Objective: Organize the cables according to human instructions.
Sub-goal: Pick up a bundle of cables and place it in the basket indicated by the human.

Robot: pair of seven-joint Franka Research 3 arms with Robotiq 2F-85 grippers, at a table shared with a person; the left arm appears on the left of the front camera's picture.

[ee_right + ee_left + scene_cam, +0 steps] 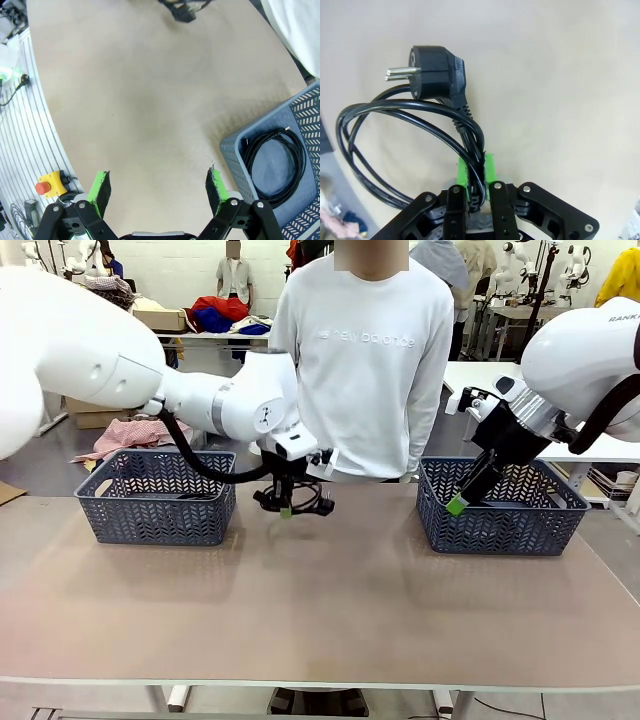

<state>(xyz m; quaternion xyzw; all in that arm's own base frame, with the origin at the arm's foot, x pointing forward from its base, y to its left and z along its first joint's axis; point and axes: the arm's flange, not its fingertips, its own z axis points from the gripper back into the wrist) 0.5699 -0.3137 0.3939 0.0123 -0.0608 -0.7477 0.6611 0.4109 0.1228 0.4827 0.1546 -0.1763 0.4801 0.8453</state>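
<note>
- Left basket [155, 512], at 9 o'clock on the table, has something dark inside, unclear what.
- Left gripper [286, 508] pinches a coiled cable [410, 130] tight, above table centre; delivery remains.
- Right gripper [157, 186] gapes wide and bare at 3 o'clock, over the right basket [305, 107] with one stowed cable [275, 167].

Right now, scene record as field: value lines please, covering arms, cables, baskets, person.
left gripper: shut on a coiled cable, lifted above the table near its far middle
held cable plug: two round pins, hanging free
right gripper: open, nothing between the pads, hovering by the right basket
right basket contents: one coiled cable
left basket: something dark inside, unclear through the mesh
person: standing at the far side, arms down
</note>
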